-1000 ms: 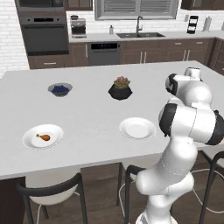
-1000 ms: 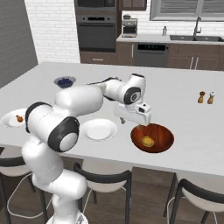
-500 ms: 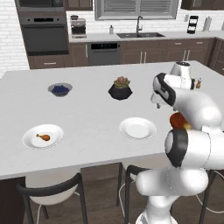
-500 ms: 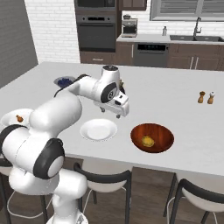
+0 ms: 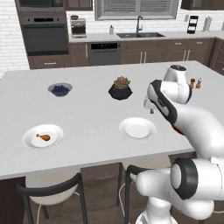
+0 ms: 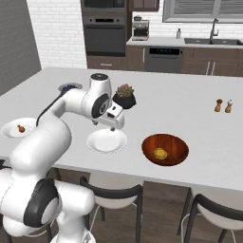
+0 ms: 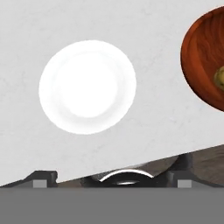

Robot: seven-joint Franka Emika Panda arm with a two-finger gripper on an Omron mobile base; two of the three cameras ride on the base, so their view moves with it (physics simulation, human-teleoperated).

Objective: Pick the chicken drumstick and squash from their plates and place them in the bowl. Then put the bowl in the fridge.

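The dark red-brown bowl (image 6: 176,144) stands near the island's front edge with the yellow squash (image 6: 160,153) lying inside it. The hand view shows the bowl (image 7: 202,61) and squash (image 7: 220,77) at the right edge. One white plate (image 6: 107,141) left of the bowl is bare. My gripper (image 6: 110,127) hangs open and empty well above this plate's near right rim, its fingertips (image 7: 43,179) spread wide. The chicken drumstick (image 5: 43,137) lies on the other plate (image 5: 30,139) far to the left. The fridge is out of view.
A black pot with a succulent (image 5: 120,89) and a small grey bowl with blue contents (image 5: 60,89) stand further back on the island. Salt and pepper shakers (image 6: 223,105) sit at the right. Stools (image 6: 114,192) line the front edge.
The arm has swung left, from over the bowl to over the bare plate. The gripper stays open and the squash lies in the bowl.
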